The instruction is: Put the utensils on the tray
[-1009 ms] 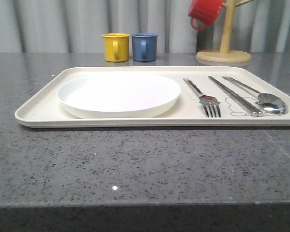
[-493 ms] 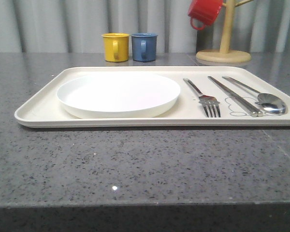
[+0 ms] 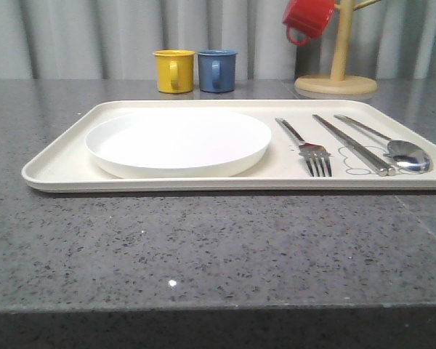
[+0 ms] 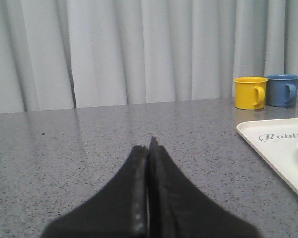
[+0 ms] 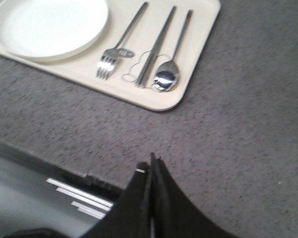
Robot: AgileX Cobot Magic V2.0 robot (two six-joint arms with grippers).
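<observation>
The tray point(image 3: 65, 156) is sitting on a speckled grey stone counter point(image 3: 203, 247) before pale curtains point(image 3: 94, 36) — plate point(image 3: 178, 142), fork point(image 3: 309, 149), chopsticks point(image 3: 352, 145) and spoon point(image 3: 403, 153) lying on it. Both grippers point(image 4: 148, 148) point(image 5: 150, 166) are hanging pressed closed, gripping nothing.

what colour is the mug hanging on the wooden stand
Red. The glossy red mug hangs from the pale wooden mug stand, clearest in the front view.

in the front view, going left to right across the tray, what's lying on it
plate → fork → chopsticks → spoon, all lying on the tray.
</observation>
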